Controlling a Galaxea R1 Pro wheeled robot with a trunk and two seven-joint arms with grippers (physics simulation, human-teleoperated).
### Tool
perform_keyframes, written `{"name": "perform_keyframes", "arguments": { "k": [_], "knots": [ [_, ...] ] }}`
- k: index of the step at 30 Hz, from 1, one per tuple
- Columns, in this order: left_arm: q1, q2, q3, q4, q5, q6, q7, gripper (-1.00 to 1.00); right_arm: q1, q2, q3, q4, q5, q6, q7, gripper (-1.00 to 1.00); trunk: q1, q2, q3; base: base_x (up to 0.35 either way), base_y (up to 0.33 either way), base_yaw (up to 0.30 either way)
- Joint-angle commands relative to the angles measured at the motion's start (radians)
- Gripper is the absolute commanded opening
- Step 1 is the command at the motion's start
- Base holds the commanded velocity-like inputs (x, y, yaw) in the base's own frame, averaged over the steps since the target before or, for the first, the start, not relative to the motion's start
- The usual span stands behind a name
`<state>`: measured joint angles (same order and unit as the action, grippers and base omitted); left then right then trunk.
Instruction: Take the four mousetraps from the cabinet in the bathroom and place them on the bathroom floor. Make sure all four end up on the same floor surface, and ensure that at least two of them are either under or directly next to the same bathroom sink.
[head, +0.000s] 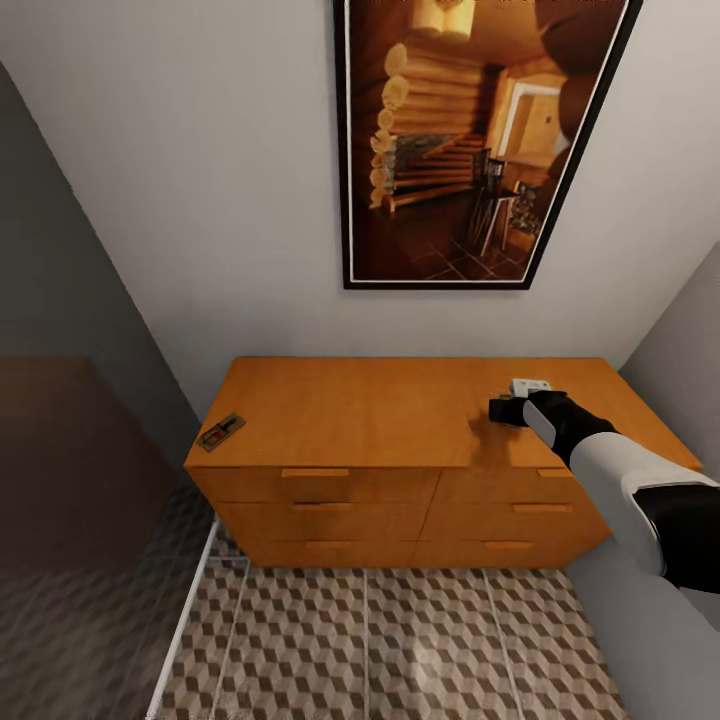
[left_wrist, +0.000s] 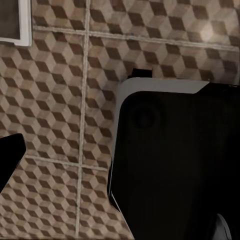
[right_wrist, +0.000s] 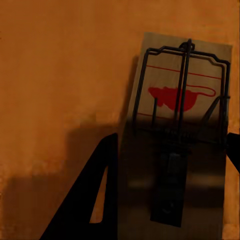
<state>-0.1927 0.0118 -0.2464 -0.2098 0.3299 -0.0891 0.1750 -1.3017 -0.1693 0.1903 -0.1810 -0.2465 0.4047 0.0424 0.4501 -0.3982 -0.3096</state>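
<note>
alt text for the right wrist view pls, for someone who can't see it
A mousetrap, a pale wooden board with a dark wire bar and a red mouse printed on it, lies flat on the orange-brown cabinet top. Two dark gripper fingers sit on either side of the trap's near end, which lies in their shadow.

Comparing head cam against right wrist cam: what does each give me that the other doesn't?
Head view alone: the whole cabinet with its drawer fronts, a second mousetrap lying near its top's front left corner, the framed picture on the wall, the patterned bathroom floor, and the right arm reaching over the right end. Right wrist view alone: close detail of the near mousetrap, with its wire bar, red mouse print and a dark finger on each side. Shared: the orange cabinet top and the right gripper at that trap.
</note>
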Motion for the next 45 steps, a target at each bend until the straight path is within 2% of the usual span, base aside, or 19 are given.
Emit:
{"name": "perform_keyframes", "arguments": {
  "k": [1,29,34,41,45],
  "knots": [
    [0.0,0.0,-0.009,0.0,0.009,-0.003,0.004,1.0,-0.001,-0.001,0.008,-0.001,-0.009,0.005,0.004,-1.0,0.0,-0.002,-0.002,-0.333,0.0,0.0],
    [-0.001,0.0,-0.008,0.0,0.009,-0.003,0.004,1.0,-0.001,0.002,0.008,0.011,-0.008,0.004,0.005,-1.0,0.0,-0.002,-0.002,-0.332,0.0,0.0],
    [-0.001,0.0,-0.008,0.0,0.009,-0.003,0.004,1.0,-0.001,0.003,0.008,0.017,-0.007,0.002,0.005,-1.0,0.0,-0.002,-0.002,-0.178,0.0,0.0],
    [-0.001,0.0,-0.008,0.0,0.009,-0.003,0.004,1.0,-0.001,0.005,0.008,0.073,-0.007,-0.015,0.007,-1.0,0.0,-0.002,-0.002,-0.019,0.0,0.0],
    [-0.001,0.0,-0.008,0.0,0.009,-0.003,0.004,1.0,0.001,0.016,0.008,0.142,-0.008,-0.08,0.009,-1.0,0.0,-0.002,-0.002,-0.002,0.0,0.0]
  ]
}}
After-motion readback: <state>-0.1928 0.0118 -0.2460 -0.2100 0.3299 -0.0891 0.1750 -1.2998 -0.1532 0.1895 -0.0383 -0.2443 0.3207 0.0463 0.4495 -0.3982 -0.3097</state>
